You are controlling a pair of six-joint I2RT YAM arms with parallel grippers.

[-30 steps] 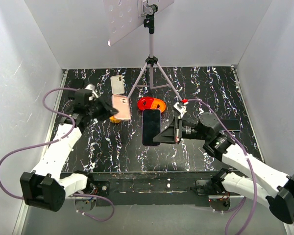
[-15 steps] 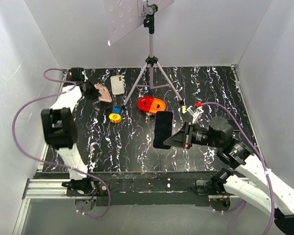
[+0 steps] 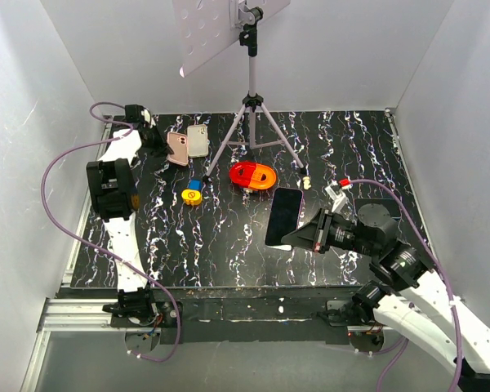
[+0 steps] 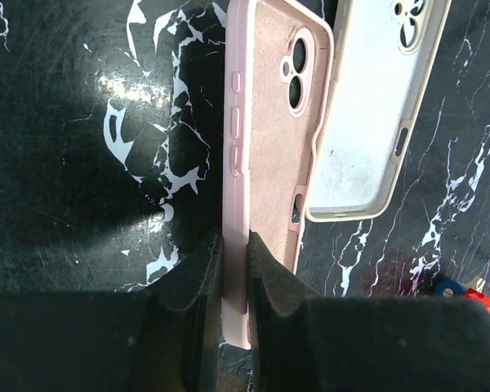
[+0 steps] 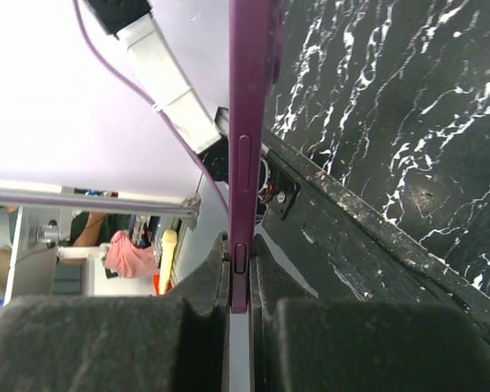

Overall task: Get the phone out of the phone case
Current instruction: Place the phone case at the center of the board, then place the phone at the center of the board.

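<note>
The tripod (image 3: 251, 122) stands at the far middle of the table (image 3: 351, 155), with a pale perforated board (image 3: 216, 24) clamped on its top. In front of its legs lies a red-orange oval object (image 3: 253, 175), and to the left of that a small yellow round item (image 3: 190, 197) with a blue piece (image 3: 195, 184) just beside it.

The 2 cases sit at the far left corner, clear of the tripod legs. The pink phone case (image 4: 269, 122) is empty: its soft inner lining and camera cut-out are bare. The left end effector (image 4: 234, 245) is pinching one side wall of it, the one with the 3 button bumps. Whether the case rests on the table cannot be told. The white case (image 4: 376, 106) is also empty, lies open side up, and its edge meets the pink one.

The phone (image 3: 283, 216) is out of its case, well apart from it on the near right. It is seen edge-on in the right wrist view, clamped between the pads of the right end effector (image 5: 238, 261) and held above the table.
</note>
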